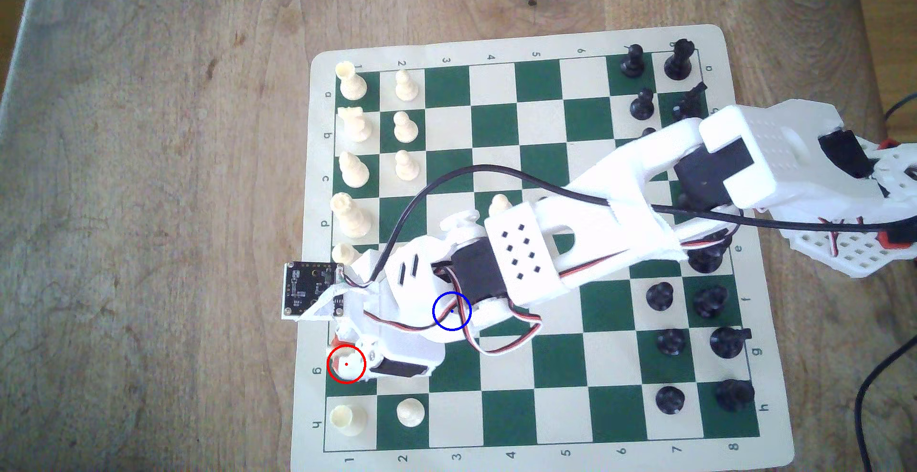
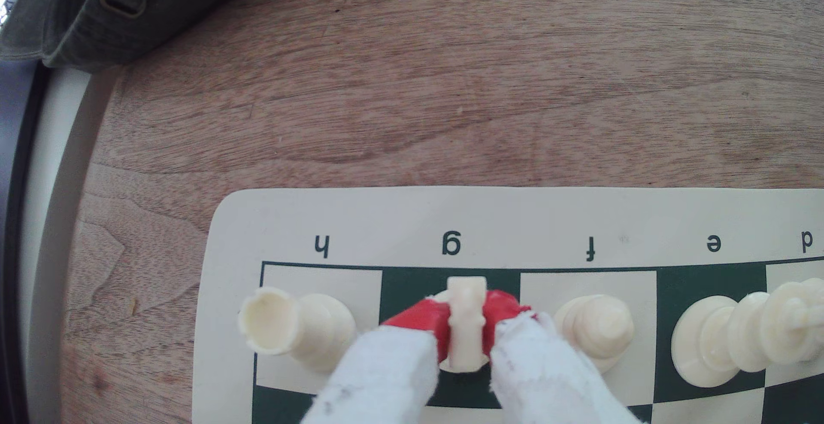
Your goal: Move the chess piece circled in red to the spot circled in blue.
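The chess piece (image 1: 351, 359), a cream knight, stands on the dark green square g1 inside the red circle at the board's edge on the exterior view's left. In the wrist view the chess piece (image 2: 466, 321) is upright between my two red-tipped fingers (image 2: 419, 319), which press against both its sides. My gripper (image 1: 347, 353) (image 2: 466, 315) is shut on it, and its base still seems to rest on the square. The blue circle (image 1: 433, 311) marking the spot is drawn over my wrist; the arm hides the cream square beneath it.
Close beside the knight stand a cream rook (image 2: 272, 321) (image 1: 347, 420) on h1 and a cream bishop (image 2: 595, 330) on f1. A cream pawn (image 1: 411, 411) sits on h2. Black pieces (image 1: 670, 343) line the exterior view's right. Grey-green cloth (image 2: 111, 9) lies beyond the board.
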